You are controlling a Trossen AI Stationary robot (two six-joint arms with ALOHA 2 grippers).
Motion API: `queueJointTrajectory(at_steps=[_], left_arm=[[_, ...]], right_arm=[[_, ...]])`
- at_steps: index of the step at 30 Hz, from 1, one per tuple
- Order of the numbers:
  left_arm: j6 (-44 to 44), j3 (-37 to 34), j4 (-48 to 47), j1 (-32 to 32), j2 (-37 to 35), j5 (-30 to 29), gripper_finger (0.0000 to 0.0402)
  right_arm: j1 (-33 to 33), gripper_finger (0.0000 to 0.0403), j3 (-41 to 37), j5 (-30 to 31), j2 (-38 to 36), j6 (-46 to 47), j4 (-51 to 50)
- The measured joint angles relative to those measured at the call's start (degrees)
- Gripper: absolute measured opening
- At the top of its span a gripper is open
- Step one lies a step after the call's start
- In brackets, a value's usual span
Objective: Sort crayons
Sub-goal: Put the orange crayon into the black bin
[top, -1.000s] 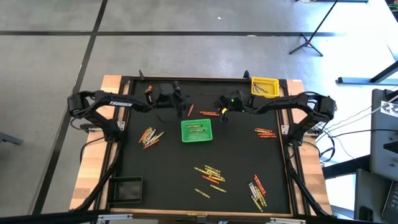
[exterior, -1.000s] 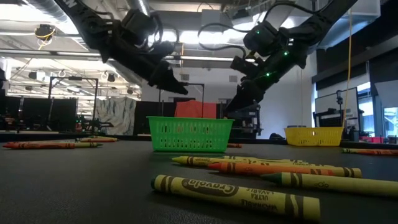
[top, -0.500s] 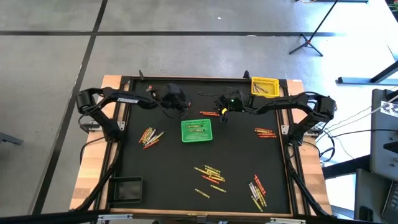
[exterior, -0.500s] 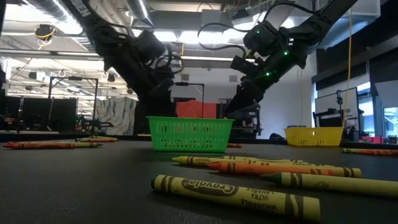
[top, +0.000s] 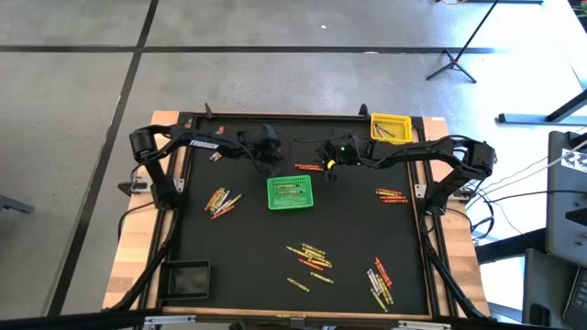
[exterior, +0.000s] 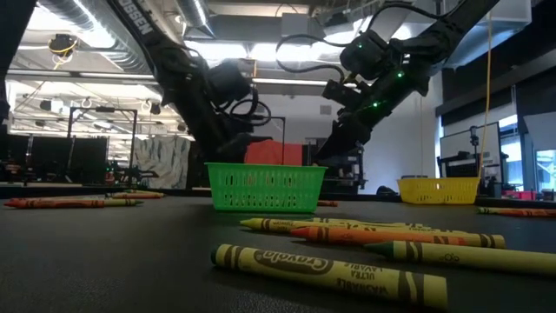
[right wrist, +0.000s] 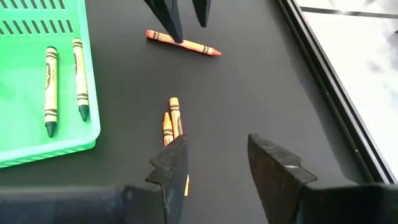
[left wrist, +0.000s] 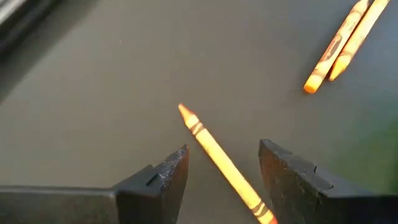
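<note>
My left gripper (left wrist: pixel 221 149) hangs open low over the table behind the green basket (top: pixel 290 192). Its fingers stand on either side of one orange crayon (left wrist: pixel 217 158) that lies flat on the mat; I see no touch. My right gripper (right wrist: pixel 217 140) is open a little to the right, above two orange crayons (right wrist: pixel 171 124) lying side by side. In the right wrist view the left gripper's fingertips (right wrist: pixel 176 25) stand over that single crayon (right wrist: pixel 199 47). Two green crayons (right wrist: pixel 62 81) lie in the green basket.
A yellow basket (top: pixel 389 128) stands at the far right corner and a black basket (top: pixel 188 278) at the near left. Loose crayon groups lie left of the green basket (top: pixel 220 200), to its right (top: pixel 392 195), and toward the near edge (top: pixel 309 257) (top: pixel 379 284).
My left gripper has sunk toward the table behind the green basket and tipped steeper, coming down over the single orange crayon with its fingers still open. The crayons and baskets have stayed where they were.
</note>
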Motion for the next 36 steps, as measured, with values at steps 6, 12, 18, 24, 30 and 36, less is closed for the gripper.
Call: queueJointTrajectory(at_steps=[6, 12, 18, 24, 30, 36], left_arm=[[0.1, 0.0, -1.5, 1.2, 2.2, -0.6, 0.0179], [3.0, 0.0, -2.2, 1.5, 2.3, -0.4, 0.0173], [3.0, 0.0, -2.3, 1.5, 2.3, 0.2, 0.0153], [4.8, 0.0, -2.7, 1.6, 2.3, 1.3, 0.0126], [6.3, 0.0, -2.8, 1.5, 2.3, 1.5, 0.0088], [7.4, 0.0, -2.8, 1.5, 2.3, 1.6, 0.0054]], right_arm=[[0.0, 0.0166, 0.0, 0.0, 0.0, 0.0, 0.1], [0.0, 0.0166, 0.0, 0.0, 0.0, 0.0, 0.1], [0.0, 0.0166, 0.0, 0.0, 0.0, 0.0, 0.1], [0.0, 0.0166, 0.0, 0.0, 0.0, 0.0, 0.1], [0.0, 0.0166, 0.0, 0.0, 0.0, 0.0, 0.1], [0.0, 0.0166, 0.0, 0.0, 0.0, 0.0, 0.1]])
